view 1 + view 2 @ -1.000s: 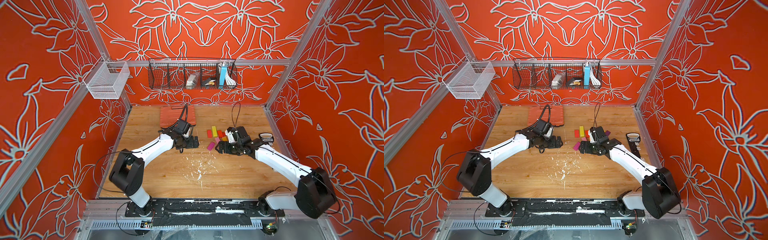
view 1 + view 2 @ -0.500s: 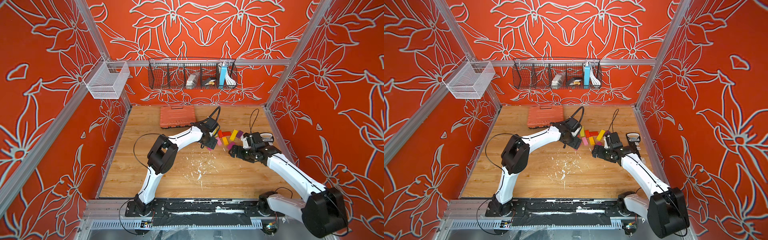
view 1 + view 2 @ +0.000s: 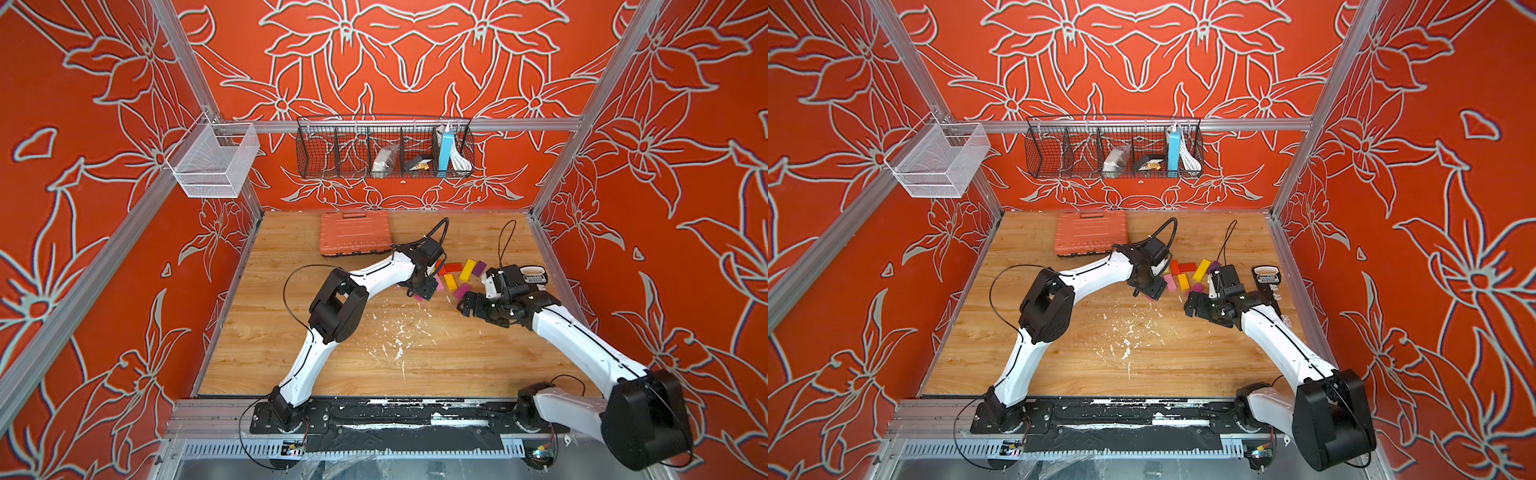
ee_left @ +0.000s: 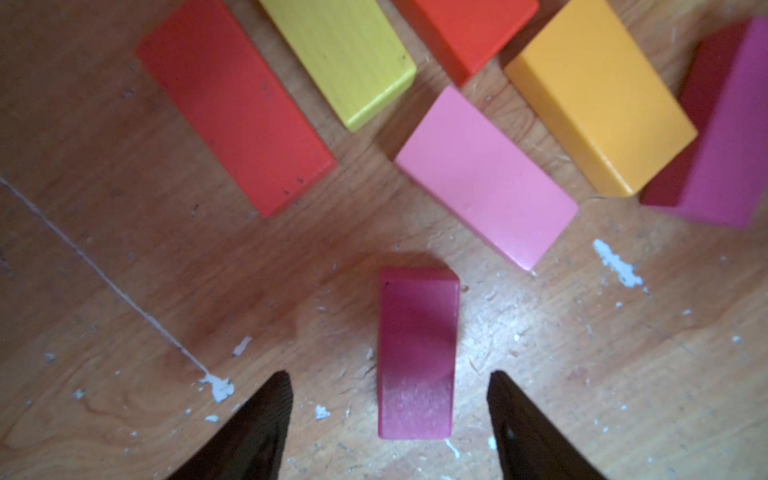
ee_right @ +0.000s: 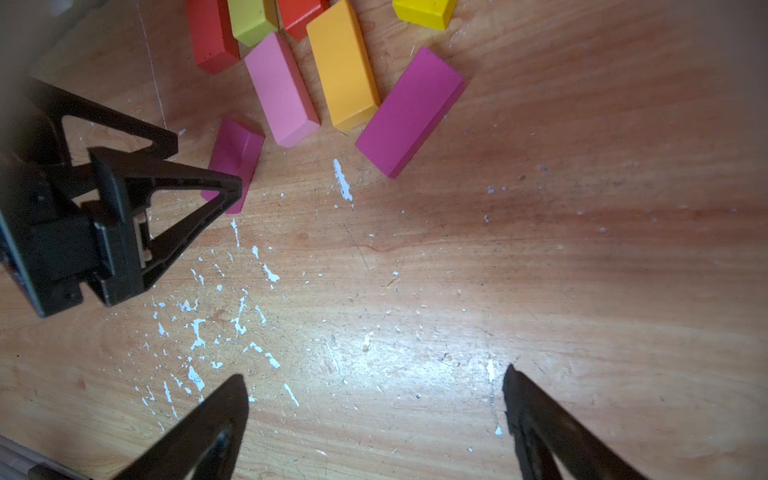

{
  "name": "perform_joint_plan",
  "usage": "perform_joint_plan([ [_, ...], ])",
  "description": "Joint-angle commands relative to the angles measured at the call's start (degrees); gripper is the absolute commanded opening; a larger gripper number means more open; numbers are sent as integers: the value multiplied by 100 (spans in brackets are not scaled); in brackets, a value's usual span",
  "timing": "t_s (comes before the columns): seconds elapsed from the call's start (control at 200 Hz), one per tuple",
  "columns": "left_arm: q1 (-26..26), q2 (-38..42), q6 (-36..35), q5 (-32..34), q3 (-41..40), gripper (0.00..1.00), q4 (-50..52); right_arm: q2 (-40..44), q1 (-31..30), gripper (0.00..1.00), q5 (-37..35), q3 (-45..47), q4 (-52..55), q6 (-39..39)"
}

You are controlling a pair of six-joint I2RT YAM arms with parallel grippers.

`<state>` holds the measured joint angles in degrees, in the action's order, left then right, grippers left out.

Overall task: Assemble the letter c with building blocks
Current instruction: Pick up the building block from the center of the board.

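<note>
The building blocks lie in a loose cluster at the table's back right: red (image 4: 232,104), yellow (image 4: 340,54), pink (image 4: 486,178), orange (image 4: 598,95) and a larger magenta one (image 5: 409,110). Another yellow block (image 3: 467,270) and a purple one (image 3: 479,268) lie farther back. A small magenta block (image 4: 417,353) lies apart from the cluster. My left gripper (image 4: 388,376) straddles it, open, with a gap on each side. My right gripper (image 5: 374,374) hovers open over bare wood, to the right of the blocks (image 3: 467,305).
A ribbed orange case (image 3: 355,232) lies at the back, left of the blocks. A black labelled tool (image 3: 532,276) sits by the right wall. White flecks mark the table's middle (image 3: 399,332). A black wire basket (image 3: 384,149) and a white mesh basket (image 3: 212,160) hang on the walls.
My left gripper has swung right, from beside the orange case to the blocks, and now sits over the small magenta block. My right gripper has drawn back to the right, away from the cluster.
</note>
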<state>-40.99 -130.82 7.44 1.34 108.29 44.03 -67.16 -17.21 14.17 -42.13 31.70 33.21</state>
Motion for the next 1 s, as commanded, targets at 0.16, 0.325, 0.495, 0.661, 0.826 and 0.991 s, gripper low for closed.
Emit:
perform_joint_plan([
  [0.16,-41,-268,5,-82,184,64,141,-30,43,98,17,-19,180,-11],
  [0.325,-47,-235,38,-88,84,47,56,50,43,98,-119,-54,227,87],
  [0.495,-40,-76,123,-186,-193,20,-67,182,43,98,-757,-76,498,287],
  [0.661,-26,549,460,-118,-902,10,-328,408,38,98,-1018,26,473,378],
  [0.826,125,1542,1329,69,-1900,8,-586,555,43,98,-453,170,11,337],
  [0.991,606,2325,3126,-98,-2835,5,-716,242,27,98,229,65,-208,281],
])
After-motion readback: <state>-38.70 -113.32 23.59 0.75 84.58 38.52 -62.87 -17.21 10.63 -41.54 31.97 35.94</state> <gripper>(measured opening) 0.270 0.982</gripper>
